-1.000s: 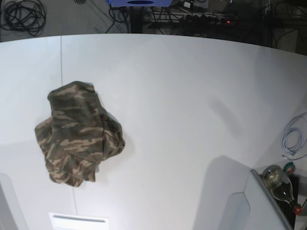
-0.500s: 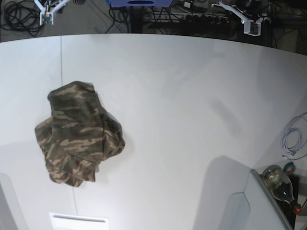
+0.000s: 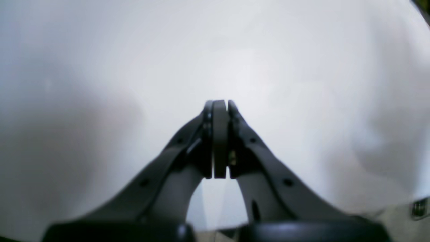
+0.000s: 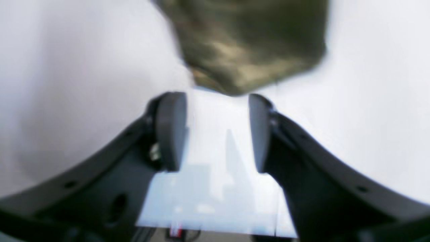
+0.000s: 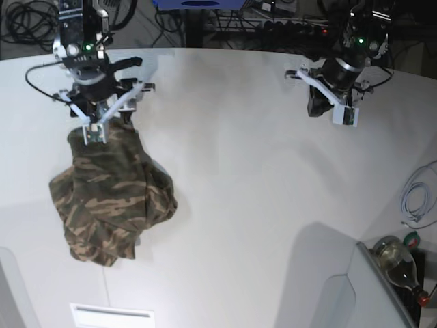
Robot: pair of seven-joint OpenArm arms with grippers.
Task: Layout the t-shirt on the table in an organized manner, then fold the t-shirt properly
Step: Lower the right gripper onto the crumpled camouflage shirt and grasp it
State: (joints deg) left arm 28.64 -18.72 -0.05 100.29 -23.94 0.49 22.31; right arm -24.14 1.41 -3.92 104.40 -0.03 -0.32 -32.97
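Shirt (image 5: 109, 198): crumpled in a heap on the left part of the table (image 5: 259, 178) in the base view; camouflage print, bunched with overlapping folds, not spread out; near end blurred at the top of the right wrist view (image 4: 245, 43).
Table: white, wide, curved far edge; thin seam line runs under the shirt.
Right tool (image 5: 95, 134): on the left of the base view, hanging over the far end of the shirt; jaws parted with a clear gap in the right wrist view (image 4: 216, 131), bare table between the pads, nothing gripped; shirt edge just beyond the tips, contact cannot be told.
Left tool (image 5: 343, 115): on the right of the base view, above bare table near the far edge, well apart from the shirt; in the left wrist view (image 3: 220, 139) pads pressed together, nothing between them.
Cable (image 5: 418, 195): pale coil at the right edge of the base view.
Bottle (image 5: 399, 266): lying at the lower right corner, beyond the table edge.
Floor cables (image 5: 34, 24): dark coil behind the table, upper left.
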